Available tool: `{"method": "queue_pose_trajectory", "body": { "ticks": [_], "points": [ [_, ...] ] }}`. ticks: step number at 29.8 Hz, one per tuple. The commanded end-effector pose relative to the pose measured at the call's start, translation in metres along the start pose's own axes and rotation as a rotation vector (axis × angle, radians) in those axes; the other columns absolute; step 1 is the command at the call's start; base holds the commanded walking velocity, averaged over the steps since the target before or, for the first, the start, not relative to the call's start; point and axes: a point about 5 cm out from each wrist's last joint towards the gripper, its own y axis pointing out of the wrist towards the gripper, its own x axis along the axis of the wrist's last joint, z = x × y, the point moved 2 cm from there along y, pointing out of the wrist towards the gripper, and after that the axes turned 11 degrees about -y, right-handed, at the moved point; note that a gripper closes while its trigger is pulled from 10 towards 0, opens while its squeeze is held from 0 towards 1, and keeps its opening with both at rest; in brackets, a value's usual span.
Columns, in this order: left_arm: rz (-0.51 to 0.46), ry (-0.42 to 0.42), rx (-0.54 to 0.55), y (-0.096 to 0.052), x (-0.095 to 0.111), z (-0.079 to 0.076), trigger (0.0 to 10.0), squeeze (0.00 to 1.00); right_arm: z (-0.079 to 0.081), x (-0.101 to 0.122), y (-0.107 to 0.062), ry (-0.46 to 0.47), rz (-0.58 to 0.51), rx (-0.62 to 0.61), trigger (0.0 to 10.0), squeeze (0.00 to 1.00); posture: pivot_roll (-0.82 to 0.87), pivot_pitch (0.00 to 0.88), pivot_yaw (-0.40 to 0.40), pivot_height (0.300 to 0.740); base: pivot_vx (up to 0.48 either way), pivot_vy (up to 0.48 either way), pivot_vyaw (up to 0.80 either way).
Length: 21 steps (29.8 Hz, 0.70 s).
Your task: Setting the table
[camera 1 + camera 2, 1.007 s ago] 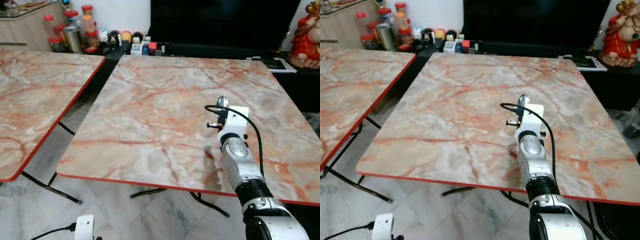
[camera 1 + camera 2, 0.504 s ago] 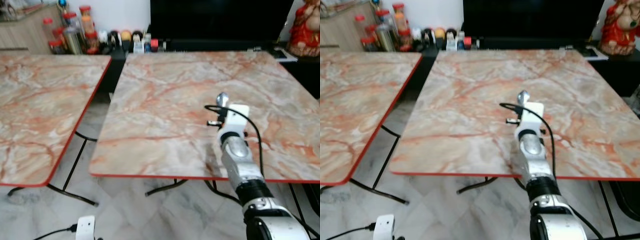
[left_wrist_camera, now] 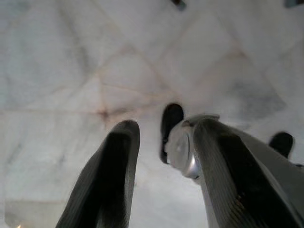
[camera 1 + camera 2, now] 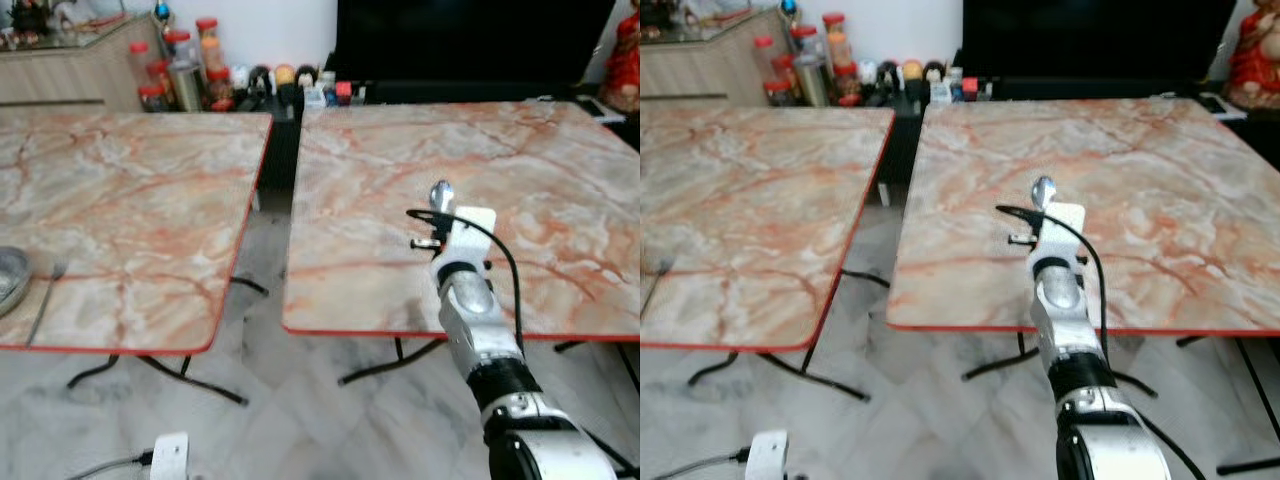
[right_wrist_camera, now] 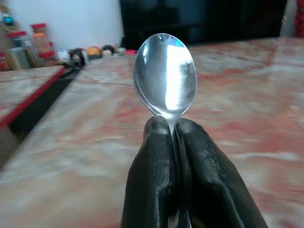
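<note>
A silver spoon (image 5: 165,76) stands bowl-up in my right gripper (image 5: 172,124), which is shut on its handle. In the head views the spoon (image 4: 440,193) is raised over the near part of the right marble table (image 4: 560,200). At the left edge of the view, near the front edge of the left marble table (image 4: 150,200), lie the rim of a metal plate (image 4: 8,275) and a fork (image 4: 45,295) beside it. My left gripper (image 3: 161,137) hangs low over the pale tiled floor, open, with nothing between its fingers.
A narrow gap (image 4: 275,190) separates the two red-edged tables, whose black legs splay onto the floor. Jars and small figurines (image 4: 185,75) stand behind them beside a wooden cabinet (image 4: 70,70). A dark TV unit (image 4: 470,40) and a red statue (image 4: 1252,55) are at the back.
The camera has swung left and drawn back, so both tables sit farther right and the plate and fork have come into view. The right gripper still holds the spoon the same way.
</note>
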Motion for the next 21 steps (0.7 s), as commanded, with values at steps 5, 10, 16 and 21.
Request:
{"method": "queue_pose_trajectory", "body": {
  "ticks": [5,10,16,21],
  "points": [
    [0.012,0.007,0.028,-0.0011,-0.0041,0.0089,10.0,0.0,0.0064,0.0068,0.0013,0.009,-0.027,0.011,10.0,0.0,0.07,0.0,-0.002,0.728,0.0,0.48,0.0],
    [0.013,0.007,0.028,-0.0012,-0.0044,0.0088,10.0,0.0,0.0067,0.0067,0.0012,0.009,-0.028,0.013,10.0,0.0,0.07,0.0,-0.002,0.728,0.0,0.48,0.0],
    [0.013,0.007,0.028,-0.0014,-0.0061,0.0086,10.0,0.0,0.0125,0.0071,0.0009,0.007,-0.033,0.032,10.0,0.0,0.08,0.0,-0.01,0.728,0.0,0.48,0.0],
    [0.013,0.008,0.029,-0.0015,-0.0065,0.0089,10.0,0.0,0.0129,0.0065,0.0007,0.009,-0.033,0.032,10.0,0.0,0.08,0.0,-0.008,0.728,0.0,0.48,0.0]
  ]
}}
